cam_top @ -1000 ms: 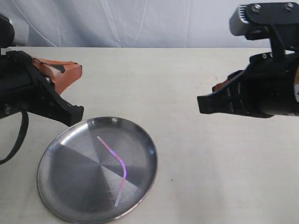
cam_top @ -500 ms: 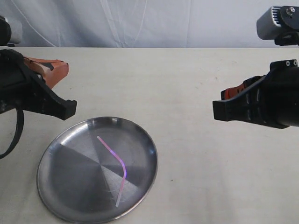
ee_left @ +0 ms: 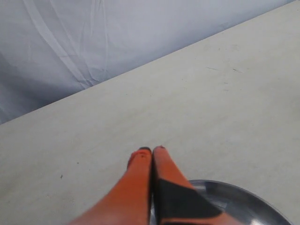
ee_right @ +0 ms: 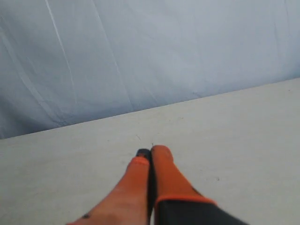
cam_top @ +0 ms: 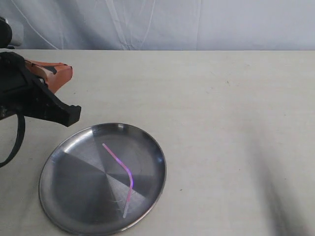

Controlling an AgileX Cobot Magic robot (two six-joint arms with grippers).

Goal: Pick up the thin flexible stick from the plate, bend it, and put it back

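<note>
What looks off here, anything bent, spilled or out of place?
Only the thin flexible stick: it lies inside the plate with a clear kink mid-length instead of running straight. Nothing is spilled, and the plate sits flat on the table.

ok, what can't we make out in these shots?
- right gripper: outside the exterior view; only its own wrist view shows it.
- thin flexible stick: in neither wrist view.
- plate: in the left wrist view, the frame edge and the left gripper hide most of it.
</note>
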